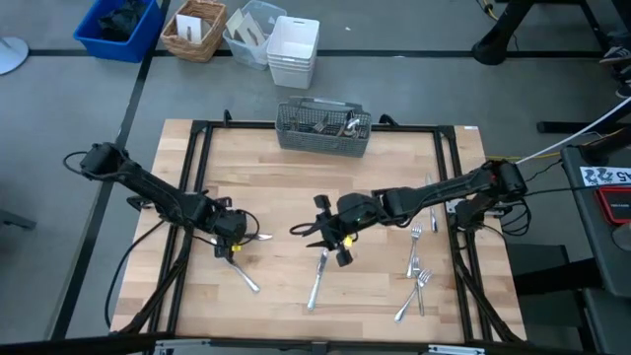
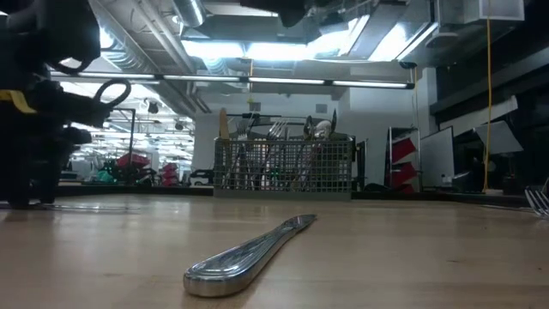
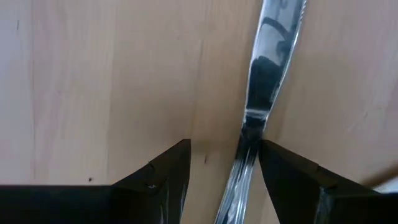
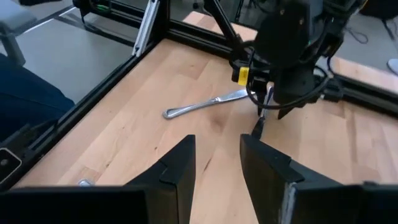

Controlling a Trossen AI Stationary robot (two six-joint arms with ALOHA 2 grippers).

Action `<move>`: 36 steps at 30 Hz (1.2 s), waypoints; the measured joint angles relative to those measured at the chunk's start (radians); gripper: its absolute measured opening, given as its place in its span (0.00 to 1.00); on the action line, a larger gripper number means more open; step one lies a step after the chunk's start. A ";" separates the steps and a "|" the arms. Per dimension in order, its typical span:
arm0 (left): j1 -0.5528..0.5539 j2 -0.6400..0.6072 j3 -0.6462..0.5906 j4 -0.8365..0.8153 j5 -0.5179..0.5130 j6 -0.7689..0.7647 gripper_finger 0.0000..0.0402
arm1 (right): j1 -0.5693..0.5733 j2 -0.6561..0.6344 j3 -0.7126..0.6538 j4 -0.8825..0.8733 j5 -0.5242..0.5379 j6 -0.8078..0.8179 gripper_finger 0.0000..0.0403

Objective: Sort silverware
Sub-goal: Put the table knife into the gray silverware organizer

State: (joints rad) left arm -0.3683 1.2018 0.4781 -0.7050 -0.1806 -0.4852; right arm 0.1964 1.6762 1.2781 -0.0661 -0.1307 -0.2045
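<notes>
Pale blond wood surface framed in black. Shiny silver knife and forks. Grey mesh caddy. Blue bin, white tubs, tan basket.

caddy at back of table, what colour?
Grey wire mesh caddy; clearest in the high view.

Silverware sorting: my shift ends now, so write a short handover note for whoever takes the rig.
Left gripper: open, low over the table's left side, fingers either side of a knife; not closed on it yet.
Right gripper: mid-table, open, holding nothing.
Done: some silverware already stands in the caddy at the far edge.
Left: the knife at the left gripper, another knife mid-table, a piece near the left arm, and several forks on the right side.
</notes>
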 joint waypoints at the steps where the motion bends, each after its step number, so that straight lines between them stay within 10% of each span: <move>1: 0.000 0.015 0.002 0.007 0.000 -0.001 0.46 | 0.000 0.008 0.000 0.005 0.000 0.015 0.31; 8: 0.002 0.066 0.005 0.026 0.020 -0.020 0.43 | 0.000 0.063 0.000 0.017 0.009 0.047 0.31; 22: 0.001 0.060 0.001 0.055 0.039 -0.086 0.06 | 0.000 0.144 0.000 0.008 0.011 0.047 0.31; 36: 0.002 0.066 0.036 0.065 0.026 -0.113 0.07 | 0.000 0.153 0.000 0.018 0.021 0.043 0.31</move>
State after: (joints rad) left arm -0.3664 1.2678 0.5137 -0.6395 -0.1549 -0.5980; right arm 0.1963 1.8289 1.2778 -0.0482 -0.1092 -0.1616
